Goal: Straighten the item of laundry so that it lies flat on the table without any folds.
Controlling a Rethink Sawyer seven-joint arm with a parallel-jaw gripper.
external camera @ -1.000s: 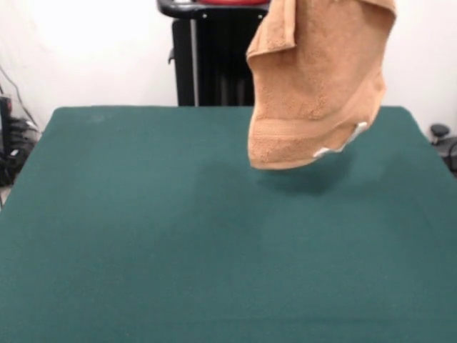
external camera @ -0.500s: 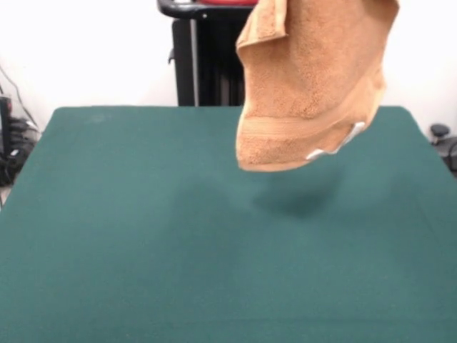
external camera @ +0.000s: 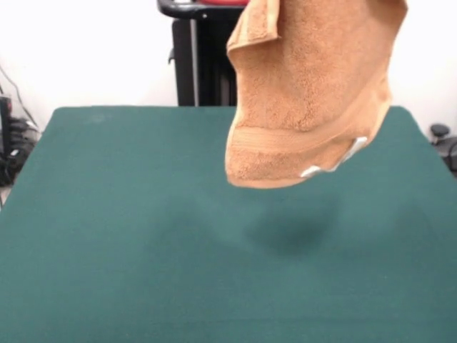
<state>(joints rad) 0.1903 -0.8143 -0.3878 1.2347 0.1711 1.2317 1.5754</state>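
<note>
The orange-tan terry towel hangs in the air above the right half of the dark green table. It comes down from above the picture's top edge, folded over on itself, with a woven border band near its lower edge and a small white label at the bottom right. Its lowest edge is clear of the table and casts a shadow on the felt below. The gripper is out of the picture above the towel, so it is hidden.
The robot's black pedestal stands behind the table's far edge. Cables and dark gear lie off the table's left side, and a small dark object sits off the far right corner.
The hanging towel has moved toward the camera and a little to the left, looking larger and lower in the picture. Its shadow has moved nearer along the table.
</note>
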